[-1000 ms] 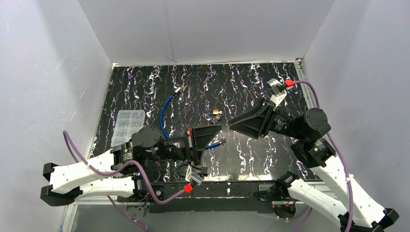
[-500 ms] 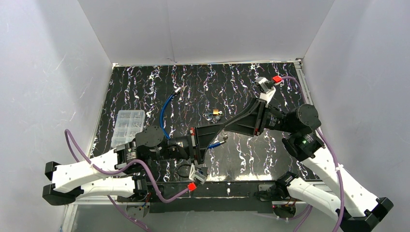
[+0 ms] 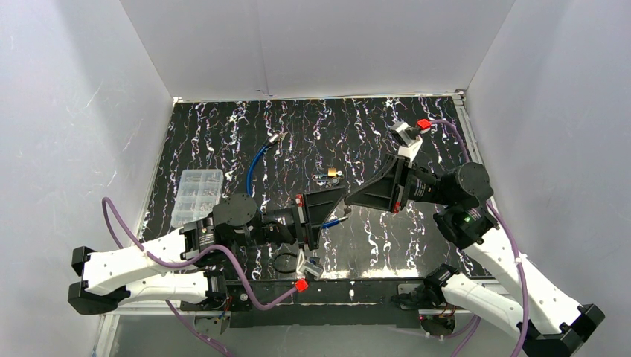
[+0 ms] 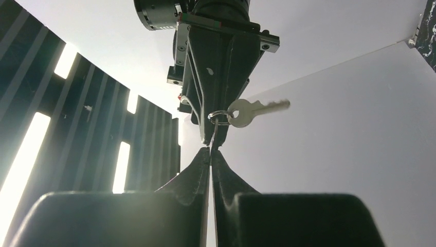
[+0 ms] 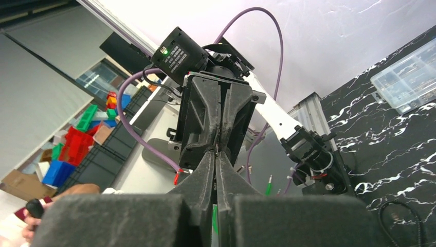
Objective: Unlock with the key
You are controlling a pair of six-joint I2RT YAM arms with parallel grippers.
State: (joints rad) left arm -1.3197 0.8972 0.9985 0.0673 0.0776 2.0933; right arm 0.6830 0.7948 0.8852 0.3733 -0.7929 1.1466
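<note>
My left gripper [image 3: 340, 195] and right gripper [image 3: 350, 197] meet tip to tip above the middle of the mat. In the left wrist view my left gripper [image 4: 211, 151] is shut on a thin metal key blade that runs up into the shut right gripper [image 4: 214, 136]. A key ring [image 4: 218, 117] hangs there with a second silver key [image 4: 253, 108] sticking out sideways. The right wrist view shows my right gripper [image 5: 216, 152] closed at the left gripper's tips. A small brass padlock [image 3: 331, 175] lies on the mat just behind both grippers.
A blue cable [image 3: 254, 169] with metal ends curves across the mat under my left arm. A clear plastic parts box [image 3: 196, 191] sits at the left. White walls enclose the black marbled mat [image 3: 357, 126] on three sides.
My right gripper swung left to the left gripper's tips and closed there. The left arm shifted slightly right, still shut on the key.
</note>
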